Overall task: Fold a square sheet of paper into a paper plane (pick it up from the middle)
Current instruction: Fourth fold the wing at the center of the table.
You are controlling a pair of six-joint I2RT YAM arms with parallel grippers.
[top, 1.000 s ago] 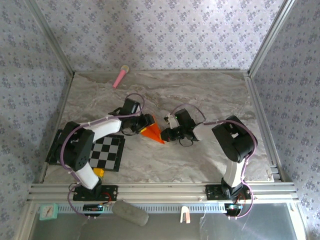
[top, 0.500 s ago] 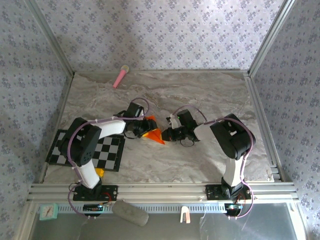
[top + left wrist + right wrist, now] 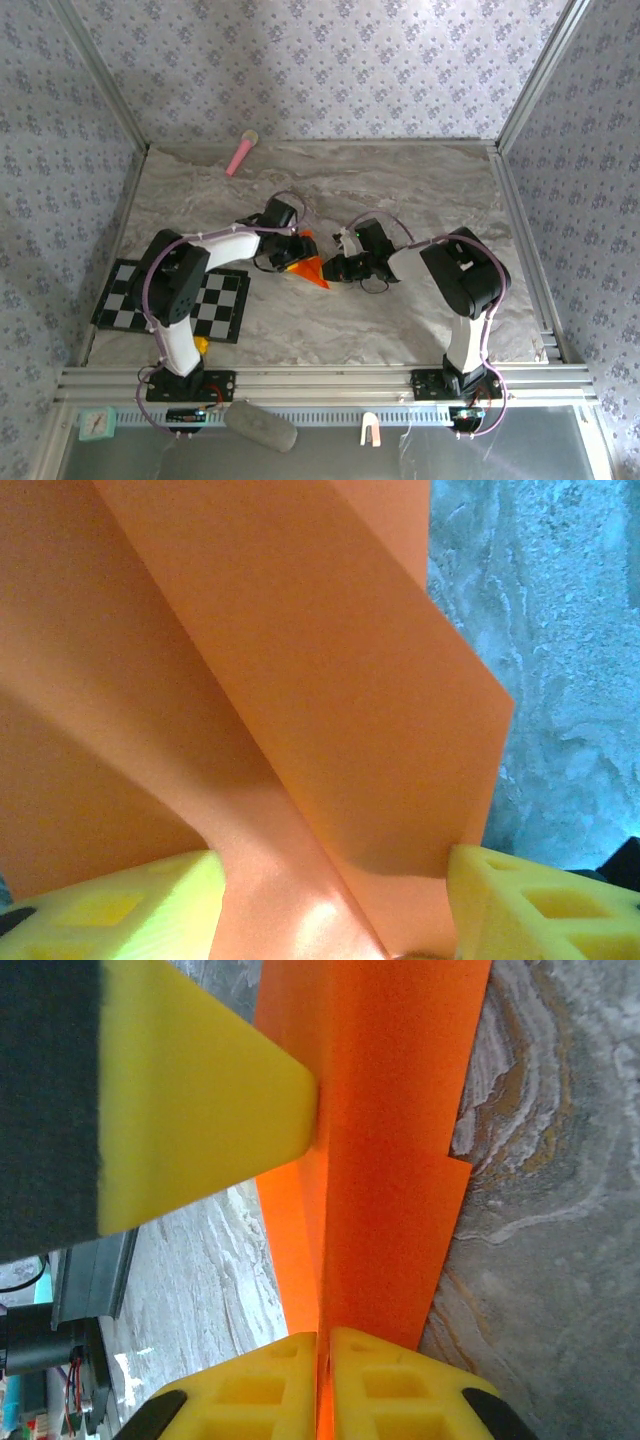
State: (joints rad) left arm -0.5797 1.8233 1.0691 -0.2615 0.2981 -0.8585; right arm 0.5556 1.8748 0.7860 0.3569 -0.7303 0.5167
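Marble-look tabletop (image 3: pixel 430 190), two pincers meeting on an orange sheet of paper (image 3: pixel 310 268).
Just right of the checkered mat (image 3: pixel 225 300) the orange sheet of paper stands creased into folds. Nearer the mat, the left pincer (image 3: pixel 290 252) is spread wide, the folds between its yellow fingers (image 3: pixel 110 910); beyond it, the right pincer (image 3: pixel 334 268) is clenched on the paper's edge.

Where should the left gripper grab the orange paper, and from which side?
Probably across the centre crease, away from where the right gripper pinches it. The orange paper is folded into flaps meeting along that crease, so the left gripper should come in opposite the right one and close a finger on each outer face.
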